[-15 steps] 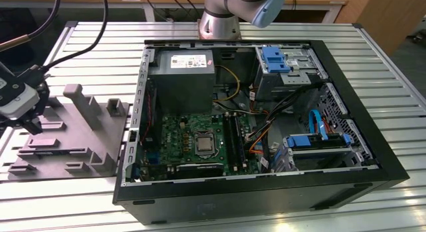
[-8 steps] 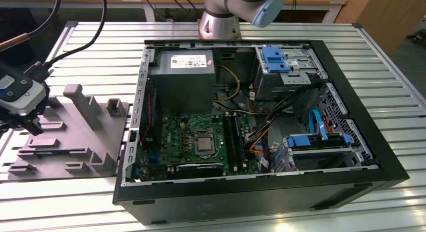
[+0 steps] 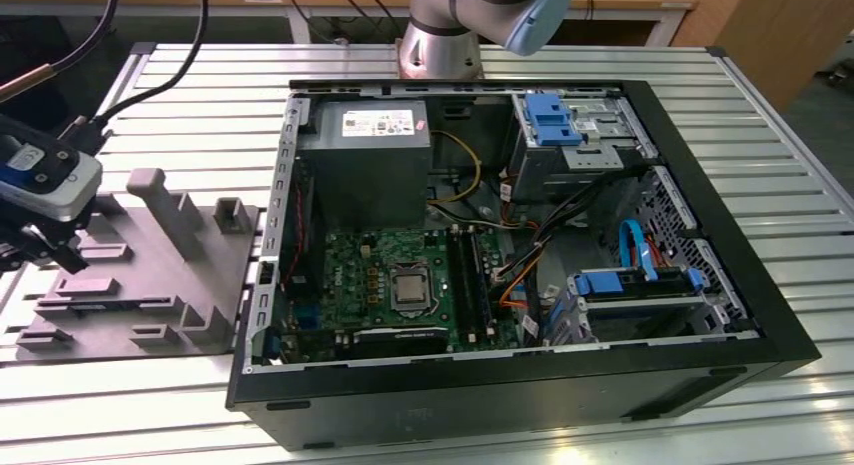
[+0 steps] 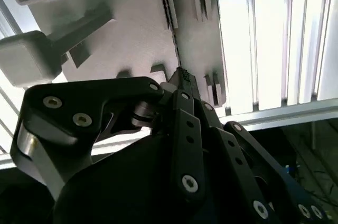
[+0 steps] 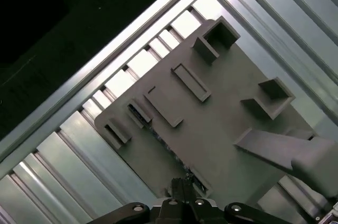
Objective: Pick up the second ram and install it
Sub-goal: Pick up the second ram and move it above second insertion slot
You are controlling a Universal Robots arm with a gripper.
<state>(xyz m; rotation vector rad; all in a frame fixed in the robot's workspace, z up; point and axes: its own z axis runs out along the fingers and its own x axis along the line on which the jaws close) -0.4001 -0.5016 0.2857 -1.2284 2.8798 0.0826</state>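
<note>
the gripper (image 3: 32,247) hangs at the exterior view's left, over the gray holder (image 3: 160,285), well apart from the open computer (image 3: 534,390). in the second wrist view it is pinched shut on nothing; the second ram (image 4: 176,44) stands on its edge in a holder slot.

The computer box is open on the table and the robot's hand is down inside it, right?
Not quite. The computer case is open on the table, but the end effector isn't inside it. The exterior view shows it over the grey holder plate, which lies beside the case on the exterior view's left.
</note>
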